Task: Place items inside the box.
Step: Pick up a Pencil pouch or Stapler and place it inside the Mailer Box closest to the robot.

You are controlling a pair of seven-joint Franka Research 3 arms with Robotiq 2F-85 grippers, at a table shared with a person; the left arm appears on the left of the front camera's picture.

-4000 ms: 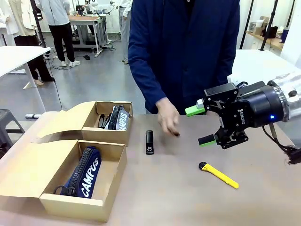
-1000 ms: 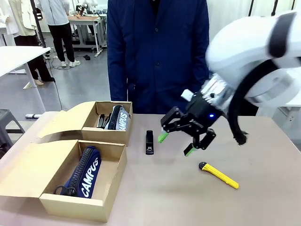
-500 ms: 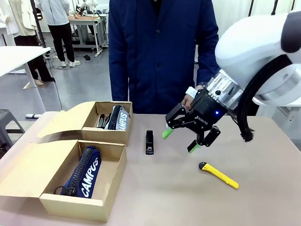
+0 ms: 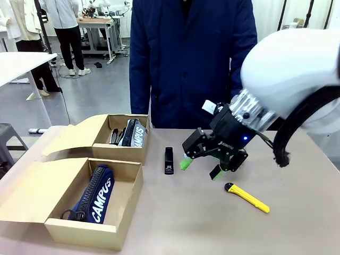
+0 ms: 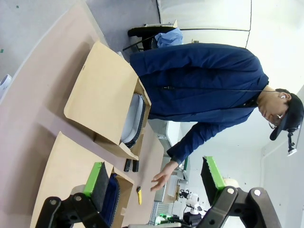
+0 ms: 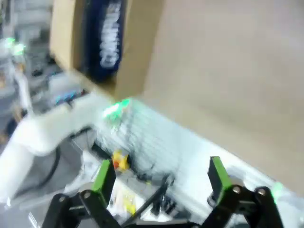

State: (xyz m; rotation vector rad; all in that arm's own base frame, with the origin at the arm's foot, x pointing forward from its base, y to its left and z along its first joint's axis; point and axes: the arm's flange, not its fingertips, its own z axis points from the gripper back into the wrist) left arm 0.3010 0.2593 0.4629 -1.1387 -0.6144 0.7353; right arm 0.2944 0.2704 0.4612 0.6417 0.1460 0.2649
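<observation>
Two open cardboard boxes sit at the table's left. The near box [image 4: 85, 232] holds a navy "CAMPUS" pouch [image 4: 98, 194], and the far box [image 4: 121, 154] holds a grey pouch [image 4: 133, 133]. A black marker [image 4: 169, 160] lies on the table just right of the far box. A yellow utility knife [image 4: 247, 197] lies further right. My right gripper [image 4: 201, 168] hangs open, well above the table between the marker and the knife, holding nothing. Its blurred wrist view shows the navy pouch [image 6: 107, 38]. My left gripper [image 5: 154, 178] is open with nothing between its fingers.
A person in a dark blue coat [image 4: 194, 58] stands at the table's far edge, one hand [image 5: 164, 175] stretched out over the table. The boxes' lids [image 4: 26, 191] lie folded out to the left. Bare tabletop [image 4: 202, 228] lies in front of the knife.
My right gripper, still open, has dropped lower and slightly left, closer to the table between the marker and the knife. The person has shifted a little to the right.
</observation>
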